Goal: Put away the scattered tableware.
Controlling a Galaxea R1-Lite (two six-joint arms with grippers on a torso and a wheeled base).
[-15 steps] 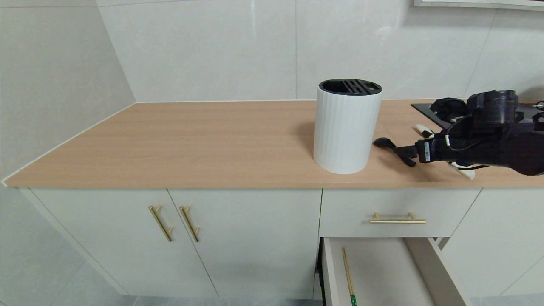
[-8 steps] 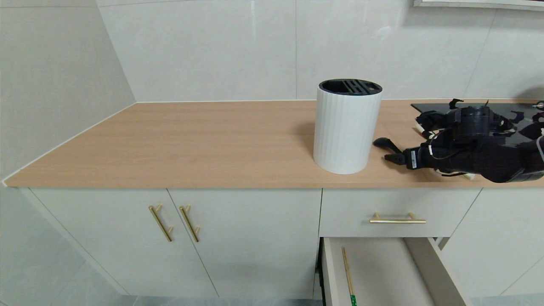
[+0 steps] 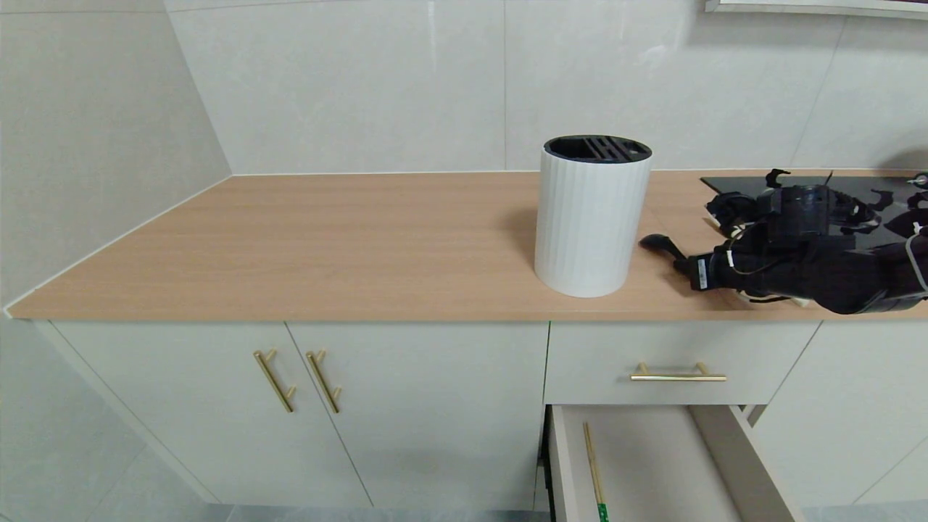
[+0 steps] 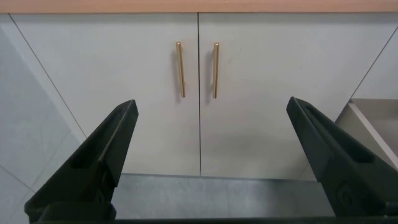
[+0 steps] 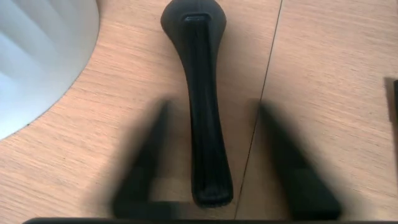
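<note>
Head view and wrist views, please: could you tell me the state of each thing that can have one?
White holder: upright on the counter.
Black handle: lying flat, ungripped.
Right pincer: closing, astride the handle.
Left pincer: open, empty.
Upper drawer: shut.
Lower drawer: pulled open, chopsticks inside.
Cabinet doors: shut.

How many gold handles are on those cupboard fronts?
3 gold handles: one beside another on the cupboard doors, one on the shut drawer. The open drawer may hide another.
</note>
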